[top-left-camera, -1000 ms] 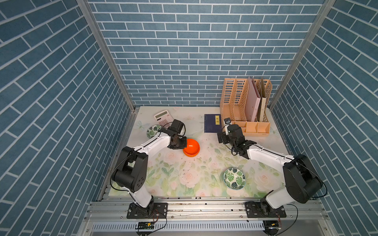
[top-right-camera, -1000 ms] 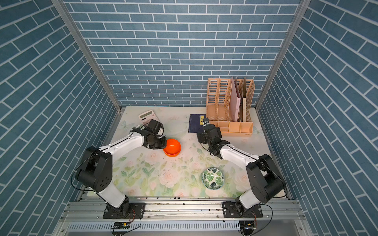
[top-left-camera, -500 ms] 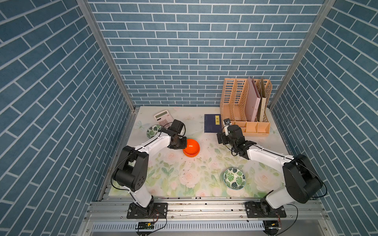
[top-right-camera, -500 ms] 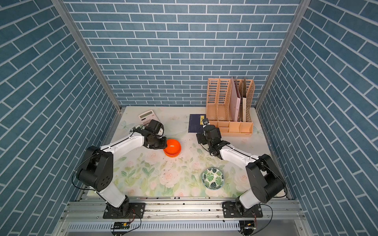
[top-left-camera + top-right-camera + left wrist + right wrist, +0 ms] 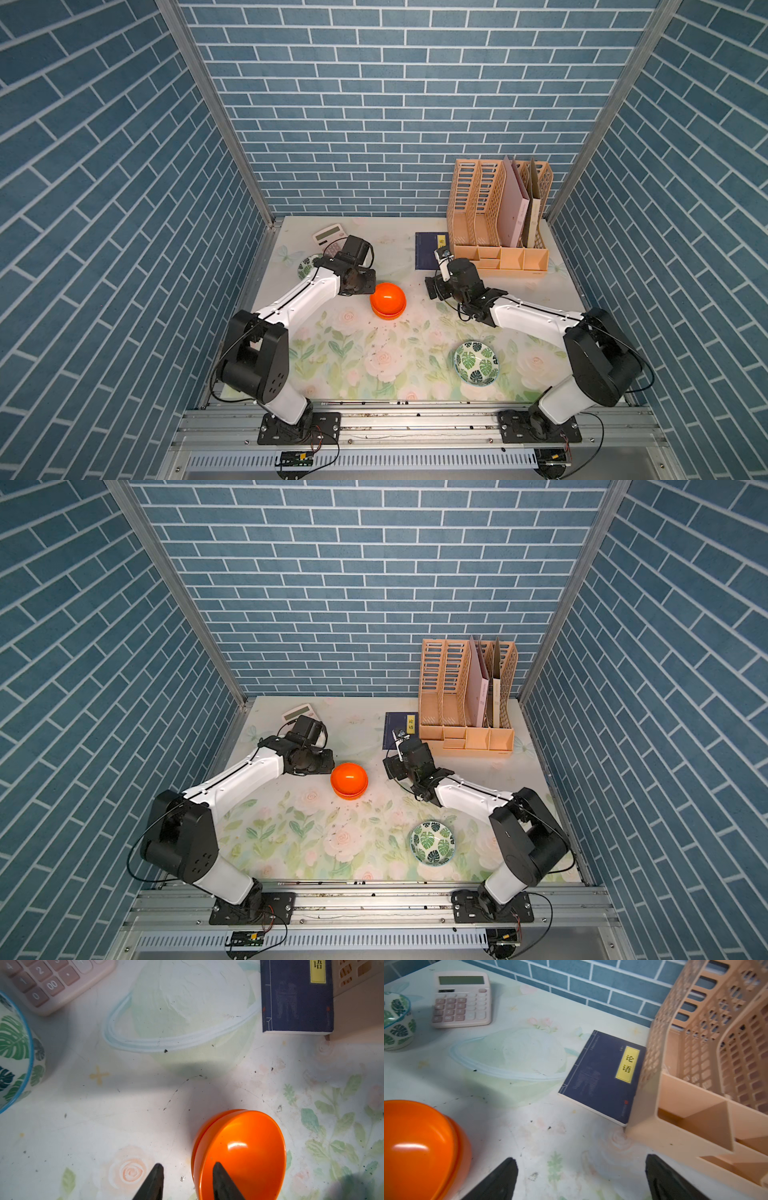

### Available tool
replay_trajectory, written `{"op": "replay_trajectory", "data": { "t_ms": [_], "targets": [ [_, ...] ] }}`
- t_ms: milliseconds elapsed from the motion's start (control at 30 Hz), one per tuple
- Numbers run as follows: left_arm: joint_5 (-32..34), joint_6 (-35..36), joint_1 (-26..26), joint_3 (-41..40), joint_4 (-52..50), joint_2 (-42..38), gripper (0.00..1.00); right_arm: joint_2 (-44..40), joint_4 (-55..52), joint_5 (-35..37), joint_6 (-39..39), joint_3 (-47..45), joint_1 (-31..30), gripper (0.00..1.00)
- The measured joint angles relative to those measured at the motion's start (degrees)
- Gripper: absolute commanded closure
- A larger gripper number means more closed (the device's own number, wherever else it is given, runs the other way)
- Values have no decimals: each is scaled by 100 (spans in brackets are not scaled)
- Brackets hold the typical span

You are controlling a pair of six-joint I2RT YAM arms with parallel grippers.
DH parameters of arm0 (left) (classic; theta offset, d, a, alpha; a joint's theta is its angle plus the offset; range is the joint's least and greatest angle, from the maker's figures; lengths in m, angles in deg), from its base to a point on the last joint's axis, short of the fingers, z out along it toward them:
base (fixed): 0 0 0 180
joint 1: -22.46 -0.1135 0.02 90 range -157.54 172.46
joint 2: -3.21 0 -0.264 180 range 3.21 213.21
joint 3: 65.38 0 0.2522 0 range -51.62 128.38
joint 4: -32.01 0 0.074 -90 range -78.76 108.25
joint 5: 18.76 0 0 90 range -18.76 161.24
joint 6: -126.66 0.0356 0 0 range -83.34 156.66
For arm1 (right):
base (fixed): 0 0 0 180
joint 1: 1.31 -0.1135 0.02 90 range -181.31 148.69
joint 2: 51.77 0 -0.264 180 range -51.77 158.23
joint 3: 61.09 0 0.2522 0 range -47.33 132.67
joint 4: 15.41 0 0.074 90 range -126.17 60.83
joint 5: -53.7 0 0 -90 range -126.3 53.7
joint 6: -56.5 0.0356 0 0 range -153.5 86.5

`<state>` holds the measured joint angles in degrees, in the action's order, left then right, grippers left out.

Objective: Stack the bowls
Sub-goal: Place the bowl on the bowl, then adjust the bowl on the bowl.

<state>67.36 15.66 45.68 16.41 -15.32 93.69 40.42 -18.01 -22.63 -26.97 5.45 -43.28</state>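
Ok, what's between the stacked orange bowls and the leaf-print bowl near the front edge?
Nothing: both top views show only bare floral table cover, lightly specked, between the orange bowls and the front leaf-print bowl.

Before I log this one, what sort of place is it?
Likely a mock office desk in a lab test booth: brick-patterned wall panels enclose a floral tabletop holding a calculator and a file organizer.

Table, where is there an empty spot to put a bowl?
Bare room: the front middle, between the orange bowls and the front leaf bowl; also the back middle, between calculator and blue book. Crowded: the back corner by the file rack, and near the other leaf bowl.
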Motion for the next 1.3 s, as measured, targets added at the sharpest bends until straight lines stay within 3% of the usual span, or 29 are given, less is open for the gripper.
{"op": "replay_trajectory", "data": {
  "t_ms": [233,1300],
  "targets": [
    [61,7,-20,-413,35,-4,67,278,-2,7,59,214,-273,0],
    [-433,-11,-68,-704,557,-308,71,1045,9,-20,212,761,-496,0]
  ]
}}
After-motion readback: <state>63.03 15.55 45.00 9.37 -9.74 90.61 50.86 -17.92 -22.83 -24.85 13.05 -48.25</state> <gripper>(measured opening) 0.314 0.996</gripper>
